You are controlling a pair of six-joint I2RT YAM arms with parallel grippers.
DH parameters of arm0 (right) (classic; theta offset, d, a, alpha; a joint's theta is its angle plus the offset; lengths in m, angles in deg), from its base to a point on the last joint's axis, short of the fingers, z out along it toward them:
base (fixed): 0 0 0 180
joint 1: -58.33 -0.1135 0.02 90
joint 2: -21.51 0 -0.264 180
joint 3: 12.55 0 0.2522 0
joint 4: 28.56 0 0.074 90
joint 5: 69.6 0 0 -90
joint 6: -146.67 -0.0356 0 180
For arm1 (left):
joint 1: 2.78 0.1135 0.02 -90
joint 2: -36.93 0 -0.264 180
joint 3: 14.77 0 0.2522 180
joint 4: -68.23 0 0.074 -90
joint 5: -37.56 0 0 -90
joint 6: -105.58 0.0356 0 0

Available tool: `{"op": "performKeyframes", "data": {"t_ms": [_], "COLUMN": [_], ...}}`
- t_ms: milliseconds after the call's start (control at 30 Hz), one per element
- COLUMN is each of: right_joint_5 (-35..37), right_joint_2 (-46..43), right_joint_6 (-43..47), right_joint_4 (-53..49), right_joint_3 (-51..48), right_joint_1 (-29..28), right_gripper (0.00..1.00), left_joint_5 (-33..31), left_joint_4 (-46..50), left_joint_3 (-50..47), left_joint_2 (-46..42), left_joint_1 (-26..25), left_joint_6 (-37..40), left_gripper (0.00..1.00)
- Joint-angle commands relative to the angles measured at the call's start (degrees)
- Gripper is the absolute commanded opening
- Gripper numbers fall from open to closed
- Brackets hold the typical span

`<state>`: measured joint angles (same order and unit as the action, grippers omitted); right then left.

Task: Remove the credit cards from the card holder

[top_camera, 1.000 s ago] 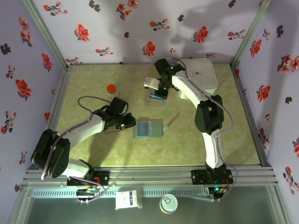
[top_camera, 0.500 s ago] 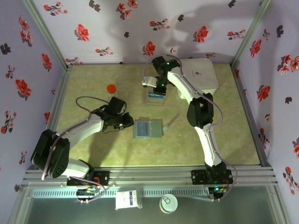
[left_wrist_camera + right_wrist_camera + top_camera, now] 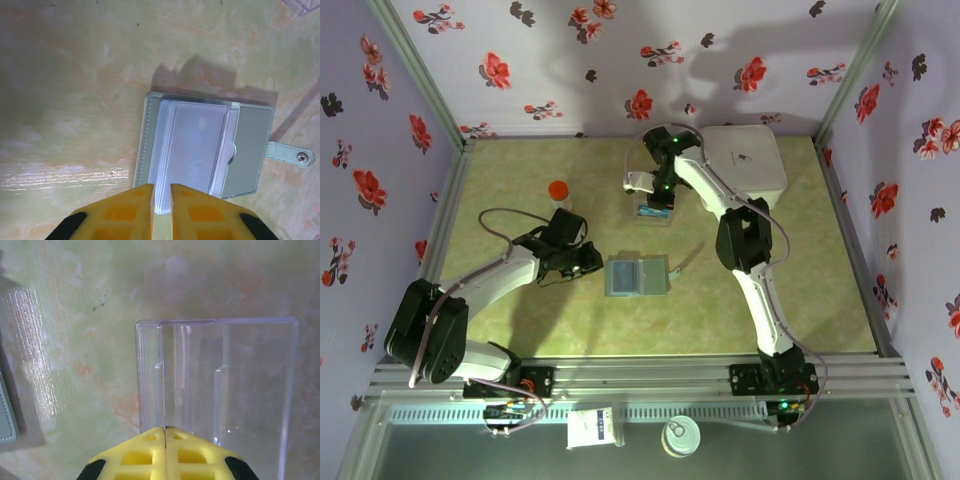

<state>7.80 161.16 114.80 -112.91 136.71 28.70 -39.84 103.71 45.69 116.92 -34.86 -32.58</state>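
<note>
The card holder [image 3: 637, 276] is laid open near the middle of the bench [image 3: 520, 330]. In the left wrist view its two grey-green panels are seen flat. A stack of clear sleeves [image 3: 192, 145] is laid on them, and a strap [image 3: 290, 156] with a snap is pointed to 3 o'clock. Behind the top sleeve a pale face with faint writing is seen; whether it is one of the credit cards cannot be told.

In the top view the left fingers [image 3: 590, 262] are placed at 9 o'clock of the holder, just beside its edge. A narrow gap is left between them. A corner of the sleeves is seen through this gap, but it is not pinched.

The right fingers [image 3: 165, 434] are pressed together. They are found at 12 o'clock of the holder, well apart from it, over a clear plastic rectangle [image 3: 225, 380]. Whether it is touched cannot be told.

A white box [image 3: 748, 160] is seen at 1 o'clock, in the far right corner. A small red-topped thing [image 3: 558, 190] is seen at 10 o'clock.
</note>
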Motion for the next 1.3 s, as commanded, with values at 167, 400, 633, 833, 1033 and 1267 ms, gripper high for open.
{"op": "performKeyframes", "data": {"t_ms": [167, 400, 633, 833, 1033, 1267], "right_joint_5": [-3.5, -4.96, -6.96, -6.75, -7.48, -3.43], "right_joint_2": [1.22, 3.03, 4.43, 5.24, 2.73, -3.05], "right_joint_6": [0.45, -0.28, -1.65, -2.73, -3.95, -9.97], "right_joint_4": [-6.66, -10.03, -10.15, -10.22, -10.02, -3.27], "right_joint_3": [2.22, 2.27, 2.13, 2.48, 4.22, 2.57], "right_joint_1": [-0.51, -1.55, -1.84, -1.91, -1.59, -1.31], "right_gripper": [0.0, 0.0, 0.0, 0.05, 0.18, 0.21], "left_joint_5": [-0.65, -0.38, -0.38, -0.38, -0.38, 0.05], "left_joint_4": [0.46, -0.22, -0.62, -0.94, -1.09, -2.93], "left_joint_3": [-1.39, -2.04, -3.4, -3.89, -3.75, -3.85], "left_joint_2": [-1.22, -1.86, -3.27, -3.87, -3.83, -3.52], "left_joint_1": [0.43, 0.43, 0.48, 0.48, 0.45, 0.26], "left_joint_6": [-1.27, -1.71, -2.43, -2.88, -2.97, -3.39], "left_gripper": [0.15, 0.15, 0.15, 0.15, 0.15, 0.15]}}
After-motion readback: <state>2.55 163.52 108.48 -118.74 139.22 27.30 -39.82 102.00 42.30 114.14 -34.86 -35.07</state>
